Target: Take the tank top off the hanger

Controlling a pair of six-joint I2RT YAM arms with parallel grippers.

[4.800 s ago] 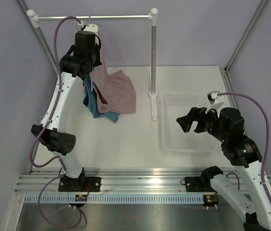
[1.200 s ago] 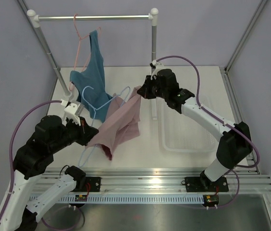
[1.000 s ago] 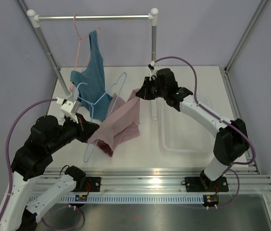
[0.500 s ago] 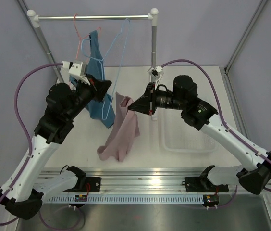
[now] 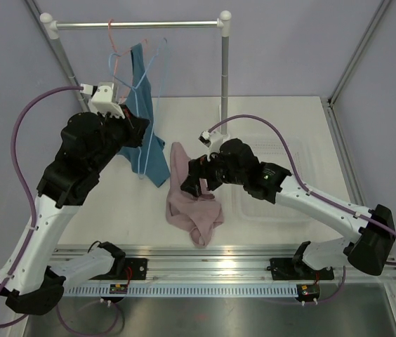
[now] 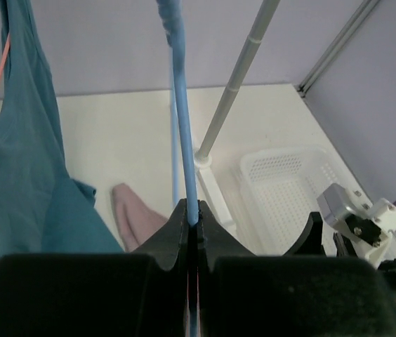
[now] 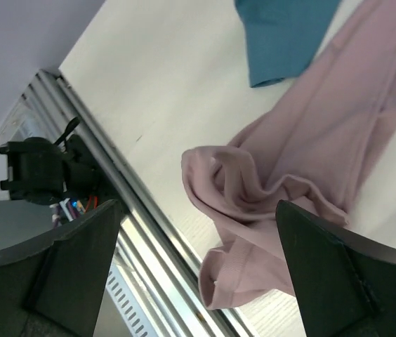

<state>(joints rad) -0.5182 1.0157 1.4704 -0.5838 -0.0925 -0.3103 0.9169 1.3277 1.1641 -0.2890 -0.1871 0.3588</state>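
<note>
I judge it done: tank top (image 5: 192,203) lies free below the hanger (image 6: 185,126) my left claw (image 6: 192,210) pinches; right claw (image 7: 201,242) wide.

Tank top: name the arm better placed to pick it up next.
Right, probably. The right end effector, open, hangs well above the tank top on the table; the left end effector is shut on the hanger, well below the rail.

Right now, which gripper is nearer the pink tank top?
Right. The right gripper hangs open well above the tank top; the left gripper is well below the rail, shut on the hanger.
</note>
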